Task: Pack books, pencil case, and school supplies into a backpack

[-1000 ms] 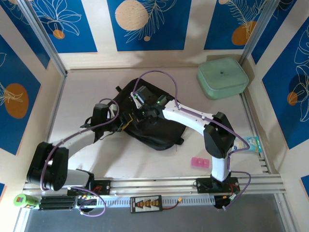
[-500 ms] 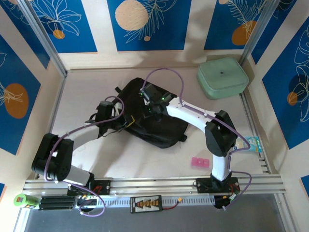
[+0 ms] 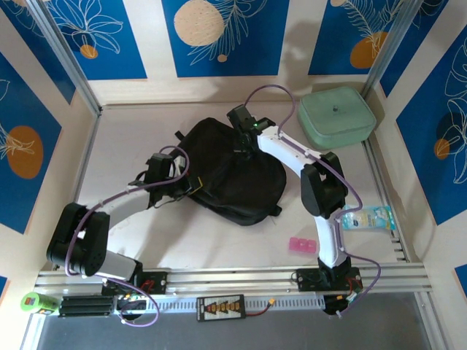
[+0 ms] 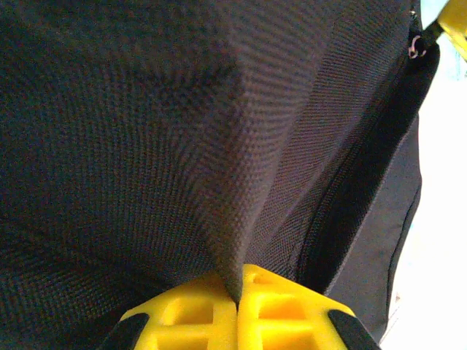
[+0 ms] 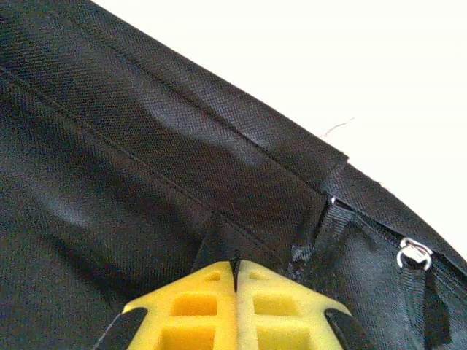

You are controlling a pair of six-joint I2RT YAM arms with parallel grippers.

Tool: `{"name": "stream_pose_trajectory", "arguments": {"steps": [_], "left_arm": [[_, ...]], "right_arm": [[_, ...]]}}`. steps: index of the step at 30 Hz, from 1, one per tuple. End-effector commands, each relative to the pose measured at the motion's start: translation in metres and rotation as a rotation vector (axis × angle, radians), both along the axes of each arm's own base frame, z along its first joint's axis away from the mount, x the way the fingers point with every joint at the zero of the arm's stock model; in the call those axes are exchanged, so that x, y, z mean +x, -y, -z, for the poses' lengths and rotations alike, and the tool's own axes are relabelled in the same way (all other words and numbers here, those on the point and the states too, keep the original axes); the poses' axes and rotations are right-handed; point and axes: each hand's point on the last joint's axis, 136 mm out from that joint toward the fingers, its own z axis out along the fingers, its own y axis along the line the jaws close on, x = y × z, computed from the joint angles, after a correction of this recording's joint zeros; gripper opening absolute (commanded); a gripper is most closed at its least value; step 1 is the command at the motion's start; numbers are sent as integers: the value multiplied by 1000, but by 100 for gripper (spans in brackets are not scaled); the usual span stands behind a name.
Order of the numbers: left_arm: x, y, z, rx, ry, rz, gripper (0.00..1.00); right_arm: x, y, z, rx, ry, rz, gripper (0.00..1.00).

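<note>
The backpack [image 3: 230, 179] lies flat between both arms. It is soft, limp cloth that will likely sag and fold, so a seam or zip edge looks the surest hold; the left gripper [image 4: 237, 295] is pinched tight on a raised ridge of its fabric, a zip [image 4: 343, 189] just to its right; the right gripper [image 5: 235, 271] is clamped on a fold too, with a metal ring [image 5: 413, 254] off to its right.

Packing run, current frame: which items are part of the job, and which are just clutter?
Job:
- backpack, fabric pinched by left gripper and right gripper
- pink block
- clear packet
- mint green case, possibly the pencil case

Lying about:
- green object, near-left corner
- black wired box, near edge
</note>
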Motion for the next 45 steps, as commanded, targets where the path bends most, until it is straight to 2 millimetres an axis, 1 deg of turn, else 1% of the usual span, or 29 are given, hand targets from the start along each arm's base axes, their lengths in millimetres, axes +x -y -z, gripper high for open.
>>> {"name": "stream_pose_trajectory", "arguments": {"steps": [1,3,5,8,9,11,13,16,17,19,20,22,24,25,26,28,30,31,32,33,34,36,38,40,42,44,45], "left_arm": [[-6,-10,6,88,-32,12,0],[4,-15,1,127,-6,12,0],[19,-20,-4,159,21,3,0],[53,-22,-17,174,73,6,0],[67,-19,-22,176,100,20,0],[90,-12,-27,188,141,53,0],[116,-3,-40,183,209,79,0],[142,-2,-47,207,250,60,1],[147,-2,-48,215,251,50,4],[154,-5,-53,235,257,29,22],[154,-8,-55,250,261,18,29],[152,-21,-67,301,275,-27,46],[145,-43,-83,368,283,-99,56],[140,-56,-91,404,286,-145,62],[134,-68,-98,435,295,-184,66],[119,-99,-113,519,319,-283,75],[103,-129,-121,603,344,-375,83],[93,-145,-122,650,354,-421,88],[84,-160,-128,693,374,-469,92],[74,-176,-127,739,380,-521,95],[63,-191,-126,778,391,-576,95],[45,-214,-122,825,410,-663,96],[29,-232,-119,884,426,-733,98],[11,-251,-110,965,424,-804,100],[-2,-264,-99,1031,431,-846,100],[-9,-271,-90,1084,463,-863,100],[-10,-272,-84,1094,496,-859,100]], "right_arm": [[12,34,-10,-73,32,105,0],[7,33,-10,-63,19,102,0],[-1,30,-11,-30,8,82,0],[-12,23,-17,50,2,42,0],[-16,19,-19,88,-2,24,0],[-22,14,-21,149,-12,3,0],[-25,9,-24,192,-14,-16,0],[-25,8,-26,213,-18,-21,0],[-25,8,-27,214,-18,-18,0],[-26,10,-37,229,-5,-21,1],[-26,11,-45,235,11,-24,8],[-29,19,-66,230,64,-20,32],[-33,33,-89,201,124,12,52],[-36,44,-101,181,156,35,60],[-38,54,-110,160,182,55,64],[-45,78,-127,119,244,97,73],[-53,103,-137,86,304,143,86],[-57,117,-140,64,345,163,96],[-61,129,-143,44,382,181,99],[-65,143,-145,32,420,207,99],[-71,157,-145,26,449,234,99],[-81,184,-143,14,488,299,99],[-90,211,-132,-17,504,370,99],[-98,236,-114,-38,499,439,99],[-103,255,-96,-51,488,484,99],[-104,267,-76,-68,493,486,99],[-104,271,-66,-69,497,487,99]]}}
